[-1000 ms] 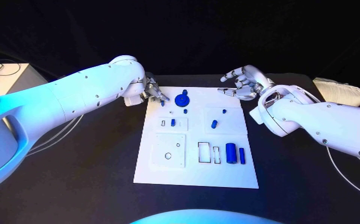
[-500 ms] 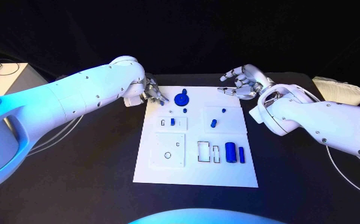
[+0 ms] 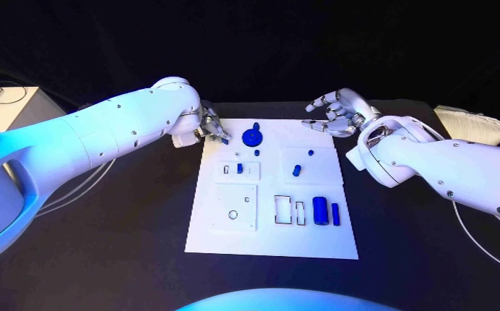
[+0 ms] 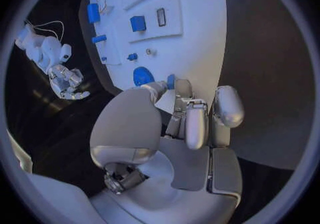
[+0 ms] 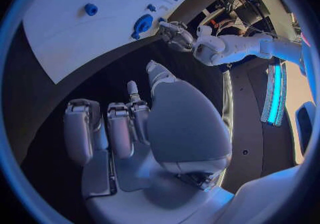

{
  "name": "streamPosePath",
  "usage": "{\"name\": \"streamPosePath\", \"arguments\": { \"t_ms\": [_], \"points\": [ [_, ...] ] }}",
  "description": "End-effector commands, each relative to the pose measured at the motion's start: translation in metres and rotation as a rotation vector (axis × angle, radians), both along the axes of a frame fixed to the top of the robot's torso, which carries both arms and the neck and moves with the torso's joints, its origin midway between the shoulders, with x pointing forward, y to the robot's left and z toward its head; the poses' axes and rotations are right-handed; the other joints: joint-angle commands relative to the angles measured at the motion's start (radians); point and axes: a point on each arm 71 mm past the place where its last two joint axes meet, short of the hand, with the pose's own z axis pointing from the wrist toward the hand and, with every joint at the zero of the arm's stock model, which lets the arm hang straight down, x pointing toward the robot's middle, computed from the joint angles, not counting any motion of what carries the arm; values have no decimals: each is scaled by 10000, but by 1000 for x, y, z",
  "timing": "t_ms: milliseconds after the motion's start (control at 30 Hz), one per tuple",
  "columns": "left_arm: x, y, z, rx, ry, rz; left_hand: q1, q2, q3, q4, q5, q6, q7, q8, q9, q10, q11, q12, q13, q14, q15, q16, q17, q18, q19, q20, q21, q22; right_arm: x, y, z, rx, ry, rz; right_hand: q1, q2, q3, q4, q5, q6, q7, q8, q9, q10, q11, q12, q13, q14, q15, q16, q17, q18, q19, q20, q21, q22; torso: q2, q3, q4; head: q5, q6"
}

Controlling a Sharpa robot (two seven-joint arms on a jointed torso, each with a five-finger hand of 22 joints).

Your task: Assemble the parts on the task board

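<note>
Head view: the white task board lies in the middle of the black table, running from the centre of the frame down toward the lower middle. Left hand sits at the board's upper left corner, and in the left wrist view its fingertips pinch a small blue part over the board's edge, just beside the round blue part (the largest piece near the board's top). Right hand hangs off the board's upper right corner, above the bare table; its fingers are apart and loosely curled, with nothing in them, as the right wrist view also shows. Lower on the board, right of centre, a blue block stands just beside a slimmer blue bar. Smaller blue pieces are set across the board's middle.
</note>
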Motion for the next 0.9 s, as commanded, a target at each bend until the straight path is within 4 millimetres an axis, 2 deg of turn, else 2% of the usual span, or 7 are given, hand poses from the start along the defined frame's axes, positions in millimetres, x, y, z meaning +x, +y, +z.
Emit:
{"name": "streamPosePath", "arguments": {
  "t_ms": [33,67,100,167,267,567,900],
  "points": [
    [-1,-4,1,-515,-19,-21,296,-13,838,-256,59,-130,-3,206,166,4,-83,51,-44,494,-51,60,1013,73,-44,-69,-44,3,0,1,0,-25,-53,131,-58,-3,38,0,41,0,23,-46,-13,-23,-3,-15,1432,828,76,-38,1754,181,445,57,-65,1744,-4,4,0,-3,-1],
    [-1,-4,1,-565,-14,-27,335,-37,1027,-340,62,-151,-8,234,186,-5,-79,41,-61,492,-54,60,1012,72,-44,-69,-42,8,0,1,0,-27,-49,132,-58,-3,38,0,41,0,23,-46,-13,-23,-3,-15,1432,828,76,-38,1754,181,445,57,-65,1744,-5,3,1,-4,-2],
    [-1,-5,1,-608,-15,-32,234,-156,1677,-530,33,-188,48,354,261,6,-56,37,-97,485,-28,57,996,73,-48,-68,-36,21,0,1,0,-28,-46,134,-58,-3,38,0,41,0,23,-46,-13,-23,-3,-15,1432,828,76,-38,1754,181,445,57,-65,1744,-5,3,1,-4,-2],
    [-1,-5,1,-679,-24,-47,100,-297,2040,-705,9,-231,33,426,306,9,-55,41,-130,483,-14,61,993,75,-61,-56,-40,17,0,1,0,-31,-40,132,-58,-3,38,0,41,0,23,-46,-13,-23,-3,-15,1432,828,76,-38,1754,181,445,57,-65,1744,-8,6,-1,-1,-1],
    [-2,-4,2,-779,-37,-43,-10,-373,2357,-879,-2,-256,34,485,341,4,-44,41,-158,479,-15,61,985,74,-63,-50,-35,29,0,1,0,-35,-33,127,-58,-3,38,0,41,0,23,-46,-13,-23,-3,-15,1432,828,76,-38,1754,181,445,57,-65,1744,-7,5,1,3,4],
    [-10,-1,4,-1201,-175,-15,-197,-598,2822,-1264,6,-284,42,580,390,27,-46,72,-161,478,-17,67,984,77,-78,-44,-32,34,0,0,0,-50,-10,109,-107,27,52,15,63,8,22,-40,-12,-17,-4,-10,1435,826,75,-42,1745,180,447,56,-65,1746,-22,7,17,13,16],
    [-34,5,1,-1296,-378,-301,-580,-769,3514,-1665,34,-114,-7,712,397,341,-101,234,30,589,-65,184,1218,32,99,-71,99,268,-1,-3,-1,-60,14,75,-127,38,57,20,75,10,22,-38,-12,-11,-4,-5,1440,827,75,-42,1747,180,447,55,-65,1746,-29,2,25,41,21]
  ]
}}
